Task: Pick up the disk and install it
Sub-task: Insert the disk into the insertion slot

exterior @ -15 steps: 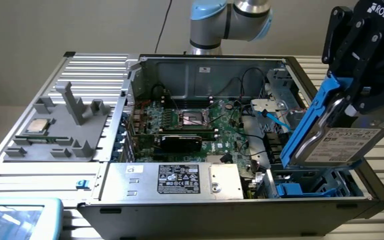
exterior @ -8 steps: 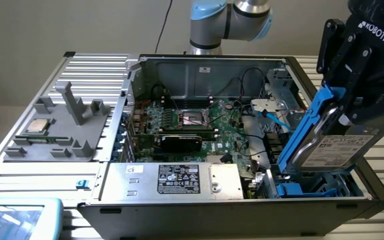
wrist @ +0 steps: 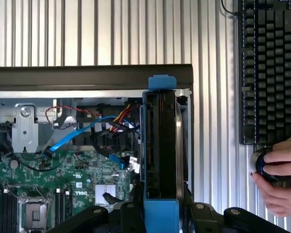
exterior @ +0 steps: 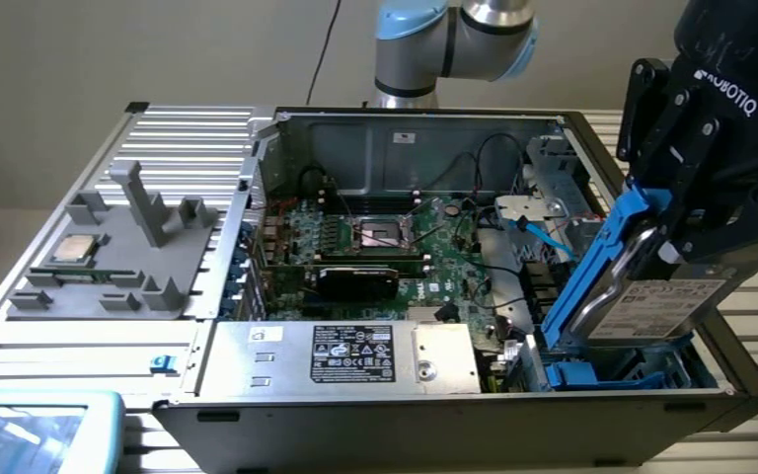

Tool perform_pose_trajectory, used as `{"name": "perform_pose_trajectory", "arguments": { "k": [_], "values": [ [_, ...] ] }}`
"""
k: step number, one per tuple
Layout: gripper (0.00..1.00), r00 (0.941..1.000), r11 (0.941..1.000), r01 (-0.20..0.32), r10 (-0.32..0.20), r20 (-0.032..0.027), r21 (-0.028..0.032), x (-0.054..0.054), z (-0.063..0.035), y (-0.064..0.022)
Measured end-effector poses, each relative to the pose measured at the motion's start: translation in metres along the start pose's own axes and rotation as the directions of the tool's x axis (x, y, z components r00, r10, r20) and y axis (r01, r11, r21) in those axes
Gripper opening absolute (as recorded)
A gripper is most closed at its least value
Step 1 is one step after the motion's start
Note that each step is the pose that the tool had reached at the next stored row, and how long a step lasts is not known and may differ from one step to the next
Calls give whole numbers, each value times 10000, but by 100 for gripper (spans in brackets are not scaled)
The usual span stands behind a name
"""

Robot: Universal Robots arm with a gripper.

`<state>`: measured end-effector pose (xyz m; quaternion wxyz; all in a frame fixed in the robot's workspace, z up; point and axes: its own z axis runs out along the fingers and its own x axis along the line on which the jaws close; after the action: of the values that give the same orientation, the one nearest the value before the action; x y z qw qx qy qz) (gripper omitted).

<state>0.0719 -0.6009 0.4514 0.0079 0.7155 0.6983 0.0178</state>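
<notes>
Exterior view: shows the gripper (exterior: pixel 695 242) clamped on the disk (exterior: pixel 643 296), jaws partway closed across its flat faces, so the pick-up counts as done. Holds the disk off the table and tilted, upper end toward the exterior view's right, lower end still above the blue drive bay (exterior: pixel 590 375) at the near corner of the open computer case (exterior: pixel 485 425) on that side. Looks, as a judgement, midway through installing: not yet lying flat or seated, with much of the blue carrier above the case rim. From the wrist view, presents the disk (wrist: pixel 160 141) edge-on in the gripper (wrist: pixel 160 216), lined up just inside the case's dark wall, beside the blue cable (wrist: pixel 72 138) and the green motherboard (wrist: pixel 63 182). Cannot tell whether the carrier's end tabs have met any slot. Elsewhere inside the case, a silver power supply (exterior: pixel 352 355) with a black sticker. Underneath everything, a ribbed metal table (exterior: pixel 182 128); on it, at the exterior view's left, a grey fixture (exterior: pixel 115 267) carrying a small processor chip (exterior: pixel 74 249). Beyond the case wall, a black keyboard (wrist: pixel 271 73) and a person's hand (wrist: pixel 281 179) on a round knob (wrist: pixel 263 162). Behind, a plain beige wall (exterior: pixel 90 59), with the robot arm (exterior: pixel 452 39) rising at the back.
</notes>
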Motion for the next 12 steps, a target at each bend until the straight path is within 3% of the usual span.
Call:
{"name": "perform_pose_trajectory", "arguments": {
  "k": [12],
  "values": [
    [37, 10000, 10000, 1, -1, 0, 1, -4, 105, -4]
  ]
}}
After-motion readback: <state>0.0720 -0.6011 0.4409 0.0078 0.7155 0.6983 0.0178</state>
